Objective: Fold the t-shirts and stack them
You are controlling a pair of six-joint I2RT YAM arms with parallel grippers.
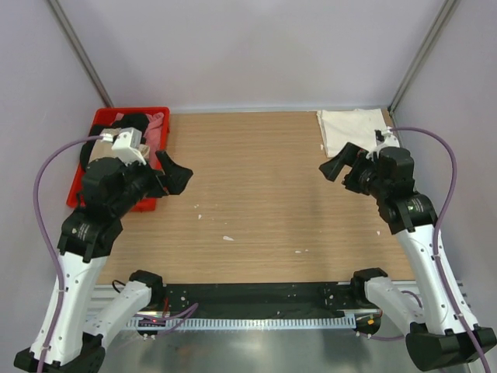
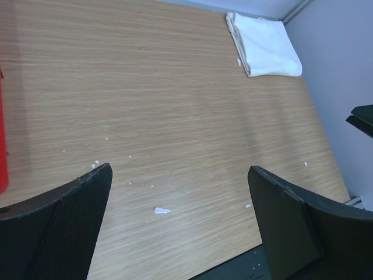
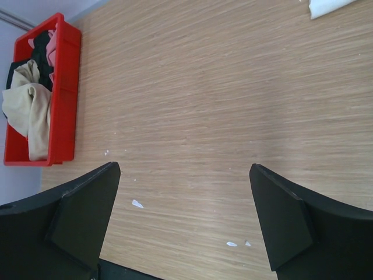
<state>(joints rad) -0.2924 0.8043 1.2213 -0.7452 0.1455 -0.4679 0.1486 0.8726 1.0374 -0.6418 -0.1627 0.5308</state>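
- The table (image 1: 256,179) is bare wood across its whole middle, between the red crate (image 1: 132,111) at the far left edge and the far right corner. Only a few small white scraps (image 1: 227,238) lie toward the near side.
- The walls close in on the left, right and far sides.
- A folded cream t-shirt (image 2: 265,46) lies flat in the far right corner, its sides square with the table's edges. My right arm hides its near edge from above, so I cannot tell its long axis.
- More shirts sit bunched in the crate: a tan one (image 3: 26,111) nearest, with a black one (image 3: 39,46) and a pink one (image 3: 51,44) farther back.
- My left gripper (image 2: 179,175) hangs above the wood beside the crate, jaws spread wide, grasping nothing.
- My right gripper (image 3: 185,170) hangs just near of the cream shirt, likewise fully released and touching nothing.
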